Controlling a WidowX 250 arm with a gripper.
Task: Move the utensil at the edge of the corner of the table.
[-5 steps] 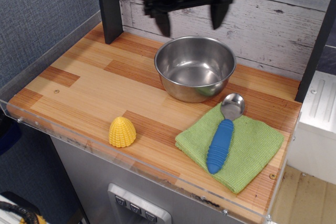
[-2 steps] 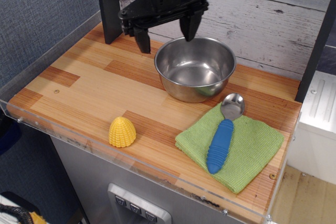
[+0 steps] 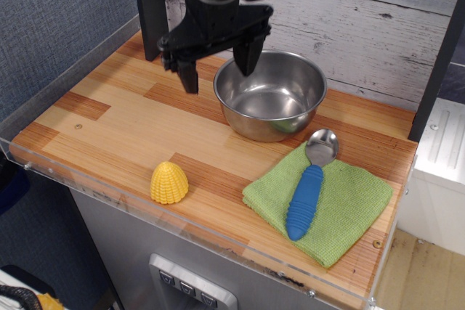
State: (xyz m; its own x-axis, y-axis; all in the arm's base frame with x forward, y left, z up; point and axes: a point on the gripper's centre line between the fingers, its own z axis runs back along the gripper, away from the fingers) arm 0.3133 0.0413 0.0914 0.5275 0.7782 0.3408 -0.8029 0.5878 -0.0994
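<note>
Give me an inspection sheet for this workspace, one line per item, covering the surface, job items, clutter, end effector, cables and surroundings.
Surface: striped wood table with a clear rim.
Job's things: steel bowl upright near the back wall, empty.
Clutter: yellow toy corn near the front edge; blue-handled spoon lying on a green cloth.
End effector: open, fingers above the table and the bowl's left rim, neither inside the bowl.
Cables: one black loop on the arm above the end effector.
Surroundings: whitewashed plank wall behind, grey fabric panel on the left.
</note>
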